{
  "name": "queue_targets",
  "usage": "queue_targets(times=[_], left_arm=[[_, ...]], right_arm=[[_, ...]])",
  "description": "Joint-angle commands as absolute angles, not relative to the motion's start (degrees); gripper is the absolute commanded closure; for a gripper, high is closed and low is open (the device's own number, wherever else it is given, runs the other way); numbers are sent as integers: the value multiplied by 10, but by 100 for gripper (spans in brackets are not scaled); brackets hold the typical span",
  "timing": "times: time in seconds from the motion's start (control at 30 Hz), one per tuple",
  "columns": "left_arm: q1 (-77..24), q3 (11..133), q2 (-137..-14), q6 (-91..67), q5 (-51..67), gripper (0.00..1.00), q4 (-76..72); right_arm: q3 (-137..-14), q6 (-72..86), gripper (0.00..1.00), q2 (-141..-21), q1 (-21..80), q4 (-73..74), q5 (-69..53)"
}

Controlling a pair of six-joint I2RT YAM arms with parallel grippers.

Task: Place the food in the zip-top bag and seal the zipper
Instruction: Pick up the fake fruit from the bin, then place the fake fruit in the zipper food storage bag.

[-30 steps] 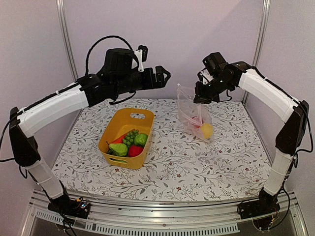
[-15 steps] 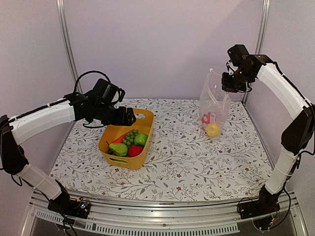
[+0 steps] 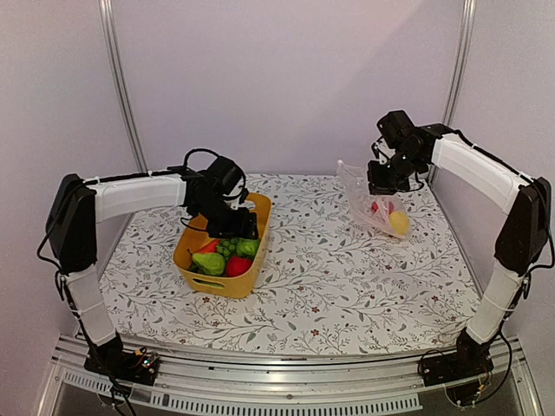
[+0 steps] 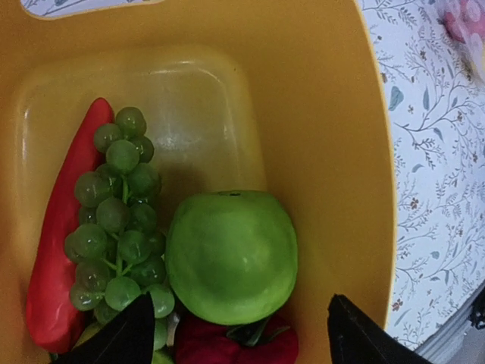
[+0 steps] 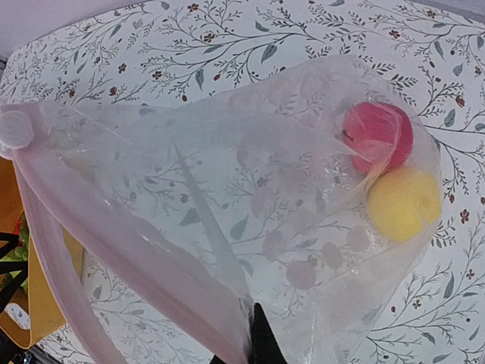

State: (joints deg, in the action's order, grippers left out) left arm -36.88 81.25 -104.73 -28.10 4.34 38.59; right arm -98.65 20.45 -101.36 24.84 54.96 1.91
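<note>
A: Layout on the table?

B: Yellow basket at left. Zip-top bag at far right, its edge pinched shut in the right gripper.

A: Food?

B: In the bag: a red piece touching a yellow piece. In the basket: red pepper, grape bunch, green apple.

A: Left gripper?

B: Fingers apart, low over the apple.

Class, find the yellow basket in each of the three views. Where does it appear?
Top external: yellow basket left of centre.
Left wrist: it fills most of the picture.
Right wrist: a sliver at the lower left edge.
Shared landmark: the floral tablecloth, in all three.
</note>
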Motion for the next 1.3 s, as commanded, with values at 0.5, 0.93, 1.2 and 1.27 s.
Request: queue_targets(times=[0.5, 0.93, 1.2, 1.27], left_arm=[[-356, 871, -1145, -275, 53, 27, 437], [-340, 912, -1001, -293, 49, 46, 399], [-359, 902, -960, -324, 174, 48, 192], [-377, 919, -975, -324, 188, 48, 160]], right_arm=[[-969, 235, 100, -1007, 296, 515, -27], [-995, 228, 100, -1012, 305, 546, -21], [-997, 247, 100, -1008, 326, 541, -32], [-997, 255, 100, -1008, 334, 535, -40]])
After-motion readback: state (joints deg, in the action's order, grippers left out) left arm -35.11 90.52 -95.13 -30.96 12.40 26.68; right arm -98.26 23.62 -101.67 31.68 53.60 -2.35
